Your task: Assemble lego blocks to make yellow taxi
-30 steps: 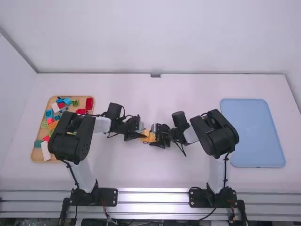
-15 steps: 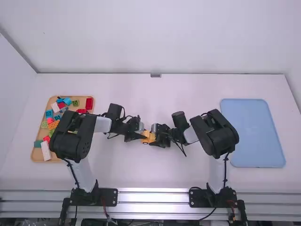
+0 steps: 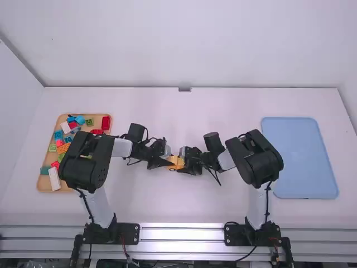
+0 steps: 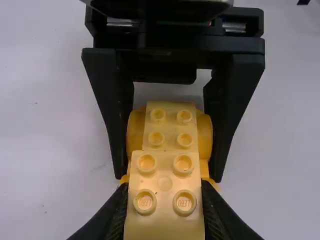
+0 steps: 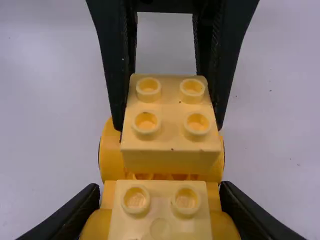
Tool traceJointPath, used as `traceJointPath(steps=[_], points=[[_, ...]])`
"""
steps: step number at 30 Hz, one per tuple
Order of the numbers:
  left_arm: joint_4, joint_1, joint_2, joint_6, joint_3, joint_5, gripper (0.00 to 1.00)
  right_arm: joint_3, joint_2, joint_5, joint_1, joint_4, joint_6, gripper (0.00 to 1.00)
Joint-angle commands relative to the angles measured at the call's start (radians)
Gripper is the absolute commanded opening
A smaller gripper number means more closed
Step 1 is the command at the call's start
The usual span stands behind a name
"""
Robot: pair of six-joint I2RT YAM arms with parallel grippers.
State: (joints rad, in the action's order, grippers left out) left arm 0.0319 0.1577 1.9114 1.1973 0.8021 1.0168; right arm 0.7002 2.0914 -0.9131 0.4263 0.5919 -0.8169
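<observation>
In the high view my left gripper (image 3: 169,161) and right gripper (image 3: 184,162) meet mid-table at the yellow car blocks (image 3: 177,161). In the left wrist view my left gripper (image 4: 164,192) is shut on a pale yellow brick (image 4: 165,220). A second pale brick (image 4: 170,130) lies beyond, over the amber wheeled base (image 4: 134,132). In the right wrist view my right gripper (image 5: 160,192) is shut on that base (image 5: 111,157), with the second brick (image 5: 160,225) between its fingers. The left-held brick (image 5: 170,120) stands over the base's other end; full seating cannot be told.
A wooden tray (image 3: 42,182) of loose coloured bricks stands at the far left, partly under the left arm. On the right lies a blue tray (image 3: 304,162), beside the right arm's elbow. White table surface (image 3: 184,201) surrounds the grippers.
The left arm has shifted very slightly to the right, its gripper still at the blocks. The right arm has kept still.
</observation>
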Motion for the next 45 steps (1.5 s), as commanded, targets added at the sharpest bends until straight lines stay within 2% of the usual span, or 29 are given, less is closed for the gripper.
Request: traceJointPath(steps=[1, 9, 17, 40, 45], points=[[0.016, 0.021, 0.015, 0.011, -0.011, -0.008, 0.21, 0.007, 0.009, -0.003, 0.001, 0.002, 0.002, 0.41], [-0.022, 0.075, 0.015, -0.055, -0.011, -0.122, 0.18, 0.007, 0.009, -0.006, 0.0, 0.002, 0.002, 0.41], [-0.049, 0.077, 0.015, -0.066, -0.011, -0.148, 0.22, 0.007, 0.009, -0.006, 0.0, -0.002, 0.005, 0.41], [-0.046, 0.078, -0.023, -0.064, -0.008, -0.142, 0.17, 0.006, 0.009, -0.003, 0.0, -0.003, 0.008, 0.42], [-0.025, 0.077, -0.028, -0.064, 0.024, -0.085, 0.17, 0.006, 0.009, -0.003, -0.001, -0.006, 0.005, 0.42]])
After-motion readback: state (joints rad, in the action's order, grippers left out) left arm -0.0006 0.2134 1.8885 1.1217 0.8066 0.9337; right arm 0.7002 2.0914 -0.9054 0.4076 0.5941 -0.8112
